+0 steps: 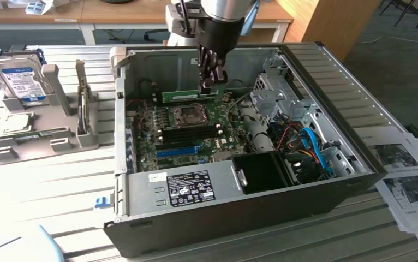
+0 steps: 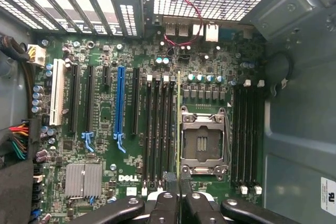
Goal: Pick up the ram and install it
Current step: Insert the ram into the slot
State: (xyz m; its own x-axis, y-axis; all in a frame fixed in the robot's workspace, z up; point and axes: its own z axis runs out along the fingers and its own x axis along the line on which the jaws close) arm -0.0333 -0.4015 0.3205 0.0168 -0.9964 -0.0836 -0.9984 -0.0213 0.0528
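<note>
Claw (image 1: 210,84) is clamped on the ram (image 1: 187,96), pinching its top edge, upper centre of the exterior frame. We see both inside the open case (image 1: 340,98), above the board (image 1: 194,136). The ram hangs level and edge-down, between the black slots (image 2: 157,129) and the CPU socket (image 2: 203,140), and doesn't look seated to us. We'd judge it light, stiff, thin and fragile. Grip the bare long edges, clear of chips and contacts.

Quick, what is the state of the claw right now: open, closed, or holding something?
Claw: closed on the ram, holding it over the motherboard.
</note>
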